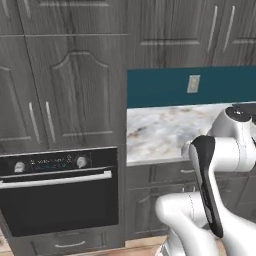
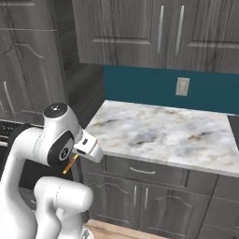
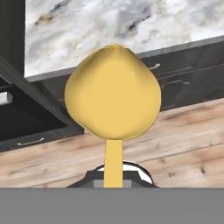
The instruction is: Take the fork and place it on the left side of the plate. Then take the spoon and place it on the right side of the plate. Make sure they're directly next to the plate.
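One item's in hand: the spoon (image 3: 113, 98), w/ its golden bowl sticking out to the side of the gripper (image 2: 88, 148) and the thin handle running straight back into the jaws, which are pressed together on it. In the right base view only the orange handle end pokes out below the hand, angled down-left. So the spoon's long axis lies across the gripper's pointing direction. The hand sits off the front-left corner of the marble counter (image 2: 163, 133), below its edge, over the wood floor (image 3: 183, 135), w/ the oven (image 1: 57, 195) just to the left. Plate and fork can't be located from here, so which way the plate's right side lies from the gripper can't be told; the arm prob. needs to rise and swing over the counter first.
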